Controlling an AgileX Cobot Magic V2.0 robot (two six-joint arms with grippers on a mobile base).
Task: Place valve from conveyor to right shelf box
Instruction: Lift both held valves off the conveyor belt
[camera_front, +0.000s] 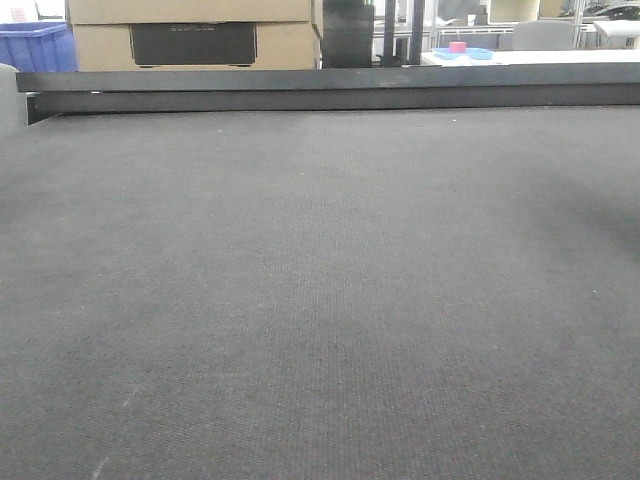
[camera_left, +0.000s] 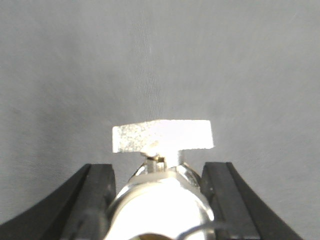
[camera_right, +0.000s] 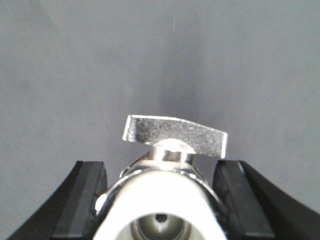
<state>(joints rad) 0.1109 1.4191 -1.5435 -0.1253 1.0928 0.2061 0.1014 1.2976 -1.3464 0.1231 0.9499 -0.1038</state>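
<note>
Where the left wrist view looks down past my left claw (camera_left: 159, 172), a stubby shiny grey metal valve (camera_left: 160, 200) sits between its two black fingers (camera_left: 95, 195). Both fingers press against the sides of the body, so this claw is clamped on it. The flat, frosted silver lever (camera_left: 162, 136) of this left valve stands crosswise on top, level and clear of the fingers. Behind it lies only a blurred grey surface.

The right wrist view shows the same arrangement. My right claw (camera_right: 160, 170) is closed on a second valve of the same grey metal, the right valve (camera_right: 160, 192), held between its black fingers (camera_right: 232, 195). Its flat metal lever (camera_right: 175, 135) slopes down towards the right of the picture. The near end of the body is a pale ring around a hollow bore.

In the front view, the wide dark grey woven conveyor belt (camera_front: 320, 300) fills the lower part of the picture, with the black metal rail (camera_front: 330, 90) along its far edge. Neither valve and neither claw appears in this view. Beyond the rail stand tan cardboard boxes (camera_front: 190, 30), a blue plastic bin (camera_front: 35, 45) at far left, and a small pink object (camera_front: 457, 46) on a blue tray (camera_front: 478, 54).
</note>
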